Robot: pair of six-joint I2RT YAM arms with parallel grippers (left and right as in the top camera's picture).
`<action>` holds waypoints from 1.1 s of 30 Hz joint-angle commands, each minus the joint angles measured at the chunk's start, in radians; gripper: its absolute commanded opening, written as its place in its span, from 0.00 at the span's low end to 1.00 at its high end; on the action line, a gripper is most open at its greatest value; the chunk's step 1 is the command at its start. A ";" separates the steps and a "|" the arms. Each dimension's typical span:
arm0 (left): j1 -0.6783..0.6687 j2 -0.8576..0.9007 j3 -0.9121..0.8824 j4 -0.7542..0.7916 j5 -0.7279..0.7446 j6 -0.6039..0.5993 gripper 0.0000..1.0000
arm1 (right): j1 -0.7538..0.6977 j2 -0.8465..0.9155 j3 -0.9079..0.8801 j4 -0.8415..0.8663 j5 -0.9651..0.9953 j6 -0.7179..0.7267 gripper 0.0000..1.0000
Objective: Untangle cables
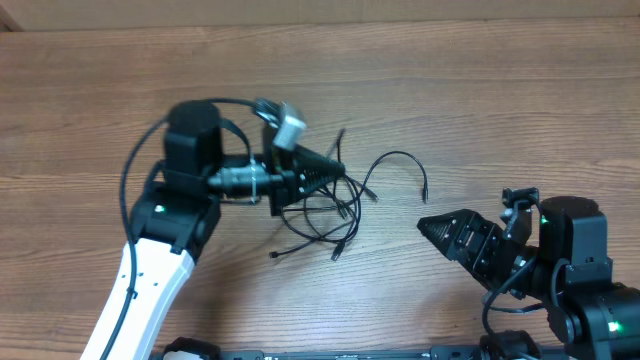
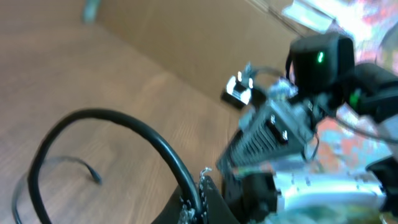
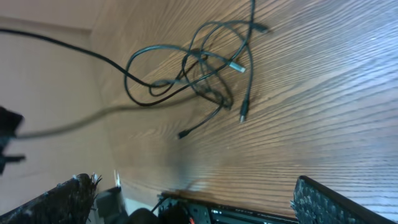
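Wood-grain tabletop (image 1: 450, 90), both arms in frame. Left arm (image 1: 150, 270) comes up from the bottom-left edge and bends at its black wrist, so the left pincer (image 1: 330, 172) points right, silver camera block (image 1: 288, 127) just above it. Right arm (image 1: 575, 250) sits in the bottom-right corner with the right pincer (image 1: 432, 226) pointing left and up toward mid-table. Left pincer: fingers pressed together into one narrow tip, held high above the tangle. A strand is caught between them: the left wrist view is blurred but shows a black cable looping out from between the fingertips. Right pincer: spread wide. In the right wrist view its fingers (image 3: 65, 202) sit at opposite bottom corners with nothing between them, apart from the cords. The cables (image 1: 325, 210) lie mid-table, between the two pincers but much closer to the left one, bunched in overlapping loops that cross each other several times. One strand arcs out to the right, ending in a plug (image 1: 426, 196) near the right pincer tip but not touching it. Two more plug ends (image 1: 275, 254) (image 1: 335, 256) poke out of the tangle's lower side, flat on the wood.
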 commanded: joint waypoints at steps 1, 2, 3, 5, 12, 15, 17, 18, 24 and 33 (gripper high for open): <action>0.046 0.003 0.063 0.126 0.109 -0.138 0.04 | 0.042 -0.002 -0.006 0.030 -0.033 -0.027 1.00; 0.053 0.003 0.068 0.177 0.122 -0.176 0.04 | 0.059 -0.002 -0.006 0.048 -0.032 -0.054 1.00; 0.059 0.003 0.074 0.239 0.128 -0.224 0.04 | 0.079 -0.002 -0.006 0.069 -0.032 -0.098 1.00; 0.064 0.003 0.079 0.353 0.127 -0.310 0.04 | 0.122 -0.002 -0.006 0.122 -0.032 -0.204 1.00; 0.064 0.003 0.079 0.610 0.127 -0.543 0.04 | 0.292 0.021 -0.006 0.304 -0.020 -0.511 1.00; 0.064 0.003 0.079 0.628 0.128 -0.598 0.04 | 0.351 0.067 -0.006 0.403 -0.013 -0.514 1.00; 0.064 0.003 0.079 0.628 0.128 -0.635 0.04 | 0.381 0.108 -0.006 0.456 0.015 -0.514 1.00; 0.064 0.003 0.079 0.629 0.131 -0.651 0.04 | 0.395 0.131 -0.006 0.476 0.052 -0.515 1.00; 0.064 0.003 0.079 0.671 0.163 -0.711 0.04 | 0.465 0.272 -0.006 0.610 0.298 -0.515 1.00; 0.064 0.003 0.079 0.956 0.161 -0.986 0.04 | 0.536 0.443 -0.006 0.911 0.538 -0.533 0.97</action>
